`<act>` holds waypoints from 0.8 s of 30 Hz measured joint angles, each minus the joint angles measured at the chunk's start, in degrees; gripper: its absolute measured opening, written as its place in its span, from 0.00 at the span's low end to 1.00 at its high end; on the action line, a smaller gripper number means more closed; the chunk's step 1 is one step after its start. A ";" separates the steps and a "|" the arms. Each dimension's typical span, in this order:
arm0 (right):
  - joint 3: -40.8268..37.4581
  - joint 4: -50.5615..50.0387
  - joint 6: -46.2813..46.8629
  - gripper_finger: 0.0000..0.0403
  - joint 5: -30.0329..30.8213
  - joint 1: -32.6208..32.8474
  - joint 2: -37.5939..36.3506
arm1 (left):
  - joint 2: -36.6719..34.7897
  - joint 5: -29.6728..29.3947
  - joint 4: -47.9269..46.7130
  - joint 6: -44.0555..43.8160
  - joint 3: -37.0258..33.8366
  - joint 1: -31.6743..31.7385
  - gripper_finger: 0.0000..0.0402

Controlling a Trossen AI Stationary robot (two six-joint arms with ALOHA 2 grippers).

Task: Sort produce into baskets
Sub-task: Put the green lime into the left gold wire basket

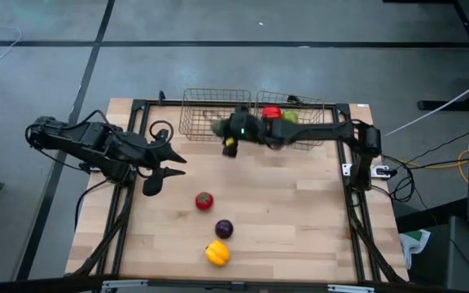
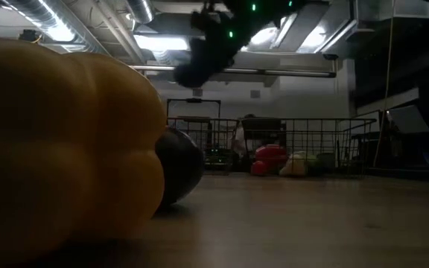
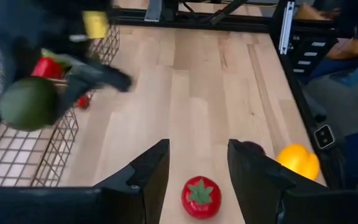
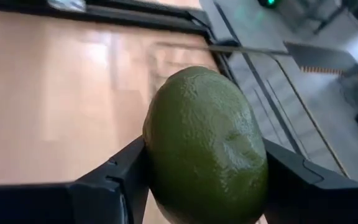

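Observation:
My right gripper (image 1: 222,132) is shut on a round green fruit (image 4: 207,146) and holds it in the air over the near part of the left wire basket (image 1: 214,110). The right basket (image 1: 308,110) holds a red pepper (image 1: 272,112) and a green piece (image 1: 290,117). A red tomato (image 1: 204,200), a purple ball (image 1: 224,229) and a yellow pepper (image 1: 216,253) rest on the table. My left gripper (image 1: 177,166) is open and empty at the table's left. The tomato (image 3: 201,196) lies well below its fingertips. My right gripper pinches the green fruit between its two fingers, which press on its two opposite sides (image 4: 151,155). The arm reaches in from the table's right. The fruit is lifted clear, above the left basket (image 3: 17,149); it also shows in the left wrist view (image 3: 28,102).
The two baskets stand side by side at the table's far edge. The low view shows the yellow pepper (image 2: 58,141) and the purple ball (image 2: 179,165) close to the camera at the near edge. Bare wood lies between the baskets and the loose produce.

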 joint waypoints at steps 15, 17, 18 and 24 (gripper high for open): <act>-0.05 0.00 7.84 0.57 -5.18 -11.14 0.58 | 0.04 -2.79 -0.02 0.66 0.00 0.00 0.40; -0.05 0.10 7.87 0.57 -5.22 -11.30 0.58 | 0.07 -2.80 -0.02 0.68 0.00 0.00 0.40; -0.05 0.13 7.88 0.57 -5.24 -11.29 0.57 | 0.08 -2.79 -0.02 0.68 0.00 0.00 0.40; -0.05 0.07 11.51 0.64 -5.20 -11.29 0.58 | 0.09 -3.34 -0.02 0.68 0.00 0.00 0.40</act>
